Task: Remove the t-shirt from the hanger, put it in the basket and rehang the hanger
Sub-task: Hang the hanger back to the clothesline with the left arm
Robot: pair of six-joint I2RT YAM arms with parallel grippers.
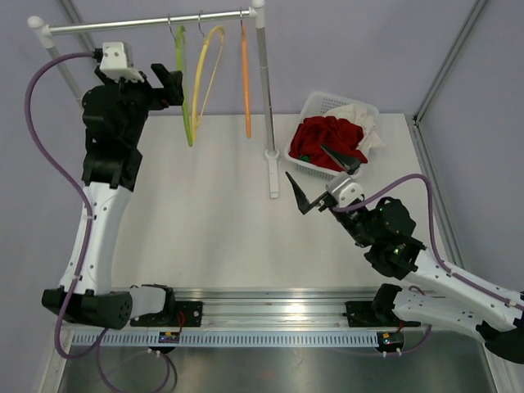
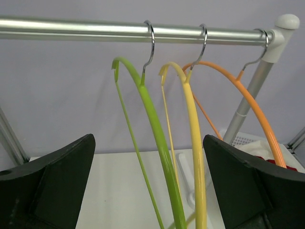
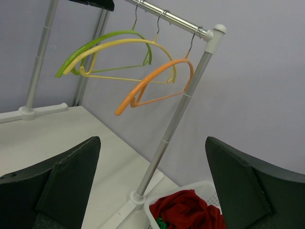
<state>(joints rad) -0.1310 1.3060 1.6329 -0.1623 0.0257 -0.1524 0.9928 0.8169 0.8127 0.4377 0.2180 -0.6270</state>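
Three bare hangers hang on the rail: green, yellow and orange. No garment is on any of them. A red t-shirt lies crumpled in the white basket with a white cloth. My left gripper is open and empty, just left of the green hanger; the yellow hanger also shows between its fingers. My right gripper is open and empty, just in front of the basket; the red t-shirt lies below and beyond it.
The rack's right post stands on a white foot at mid-table, left of the basket. The orange hanger hangs next to that post. A grey wall is behind the rack.
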